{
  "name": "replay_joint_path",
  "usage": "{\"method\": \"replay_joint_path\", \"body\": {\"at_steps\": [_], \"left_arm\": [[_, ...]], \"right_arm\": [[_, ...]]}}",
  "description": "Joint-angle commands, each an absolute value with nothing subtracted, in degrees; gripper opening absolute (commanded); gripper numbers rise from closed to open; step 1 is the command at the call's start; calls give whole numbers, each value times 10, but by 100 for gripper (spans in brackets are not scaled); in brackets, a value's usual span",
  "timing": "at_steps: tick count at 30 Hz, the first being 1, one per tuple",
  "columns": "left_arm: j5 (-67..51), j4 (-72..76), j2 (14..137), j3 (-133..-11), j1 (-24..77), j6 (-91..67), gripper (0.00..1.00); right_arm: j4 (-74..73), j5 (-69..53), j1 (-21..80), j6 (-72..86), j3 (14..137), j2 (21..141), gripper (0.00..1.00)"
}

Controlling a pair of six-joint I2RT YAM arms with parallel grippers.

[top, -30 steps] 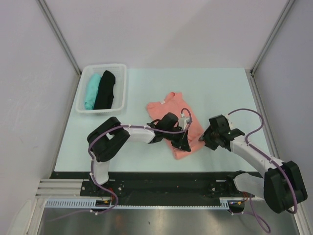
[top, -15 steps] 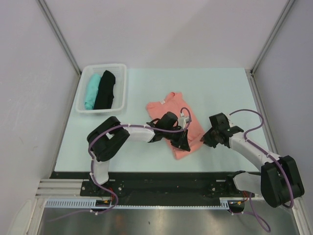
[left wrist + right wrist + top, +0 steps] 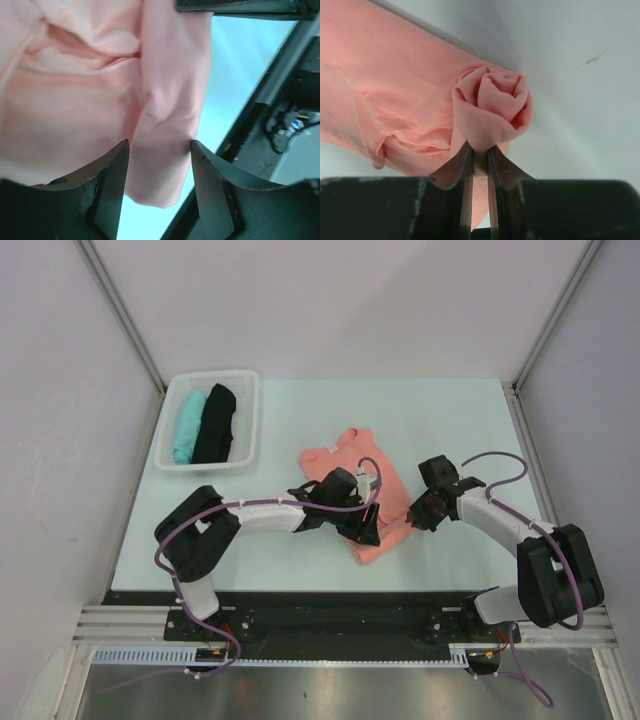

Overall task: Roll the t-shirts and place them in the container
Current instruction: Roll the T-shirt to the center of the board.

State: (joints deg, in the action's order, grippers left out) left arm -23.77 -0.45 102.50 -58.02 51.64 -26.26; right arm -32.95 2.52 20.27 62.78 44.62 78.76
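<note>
A salmon-pink t-shirt (image 3: 335, 462) lies partly rolled on the pale table, near the middle. My left gripper (image 3: 367, 529) hangs over the shirt's near end. In the left wrist view its jaws stand apart, with a fold of the pink t-shirt (image 3: 165, 125) between the fingertips (image 3: 114, 172). My right gripper (image 3: 413, 519) is at the shirt's right edge. In the right wrist view it is shut on the coiled end of the roll (image 3: 492, 105), the cloth pinched between its fingers (image 3: 461, 165).
A white basket (image 3: 250, 412) stands at the back left of the table. It holds a rolled teal t-shirt (image 3: 186, 426) and a rolled black t-shirt (image 3: 215, 423). The table's dark front edge (image 3: 260, 100) runs close to the shirt's near end.
My left gripper's jaws have opened off the pink shirt. My right gripper has stayed at the shirt's edge and shut on the rolled end.
</note>
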Motion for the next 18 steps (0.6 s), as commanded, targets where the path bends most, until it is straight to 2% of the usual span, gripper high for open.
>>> {"method": "replay_joint_path", "body": {"at_steps": [1,7,18], "left_arm": [[-153,-55,977,-577,542,-217,59],[-84,-91,962,-588,577,-191,60],[-65,-67,961,-571,609,-176,61]], "right_arm": [[-343,47,200,642,490,816,2],[-361,50,200,644,517,852,0],[-366,51,203,650,540,896,0]]}}
